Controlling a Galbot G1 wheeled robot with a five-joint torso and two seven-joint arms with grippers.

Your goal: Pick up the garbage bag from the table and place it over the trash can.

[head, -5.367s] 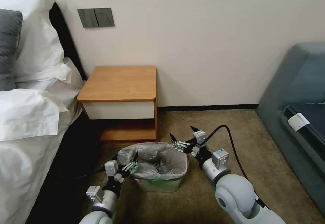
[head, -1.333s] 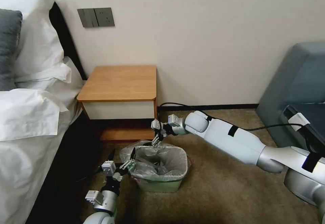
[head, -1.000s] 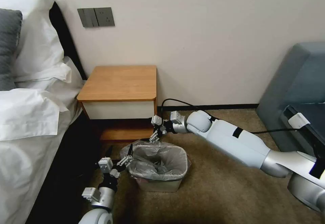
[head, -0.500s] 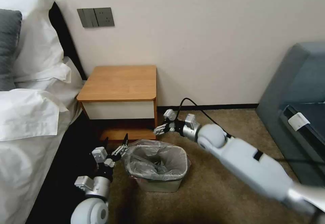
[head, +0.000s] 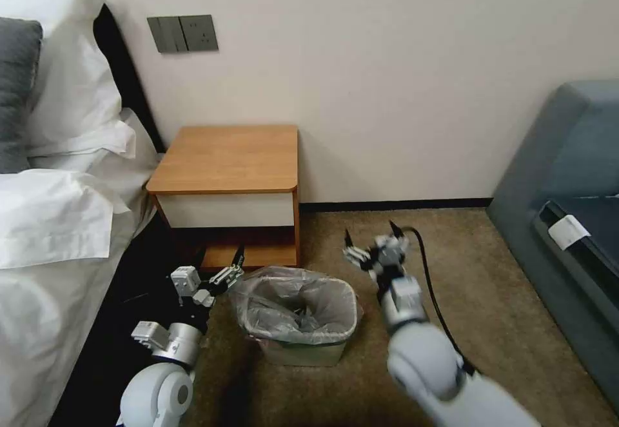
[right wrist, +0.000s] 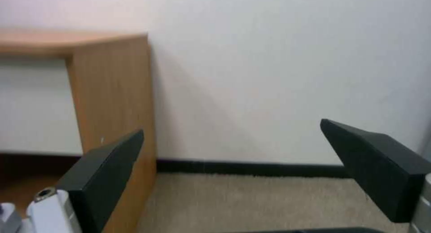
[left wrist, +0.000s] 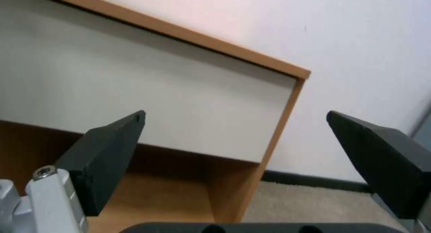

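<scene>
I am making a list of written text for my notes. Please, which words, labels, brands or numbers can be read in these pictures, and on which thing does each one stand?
No text can be read in any view.
White tag on the grey sofa: blank or too small to tell.
Wall switch panel: no readable marks.
Table, garbage bag, trash can: no print visible.

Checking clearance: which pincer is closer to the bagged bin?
The left pincer, open beside the rim of the cream-beige plastic bin; the right pincer, also open, stands farther off.
</scene>
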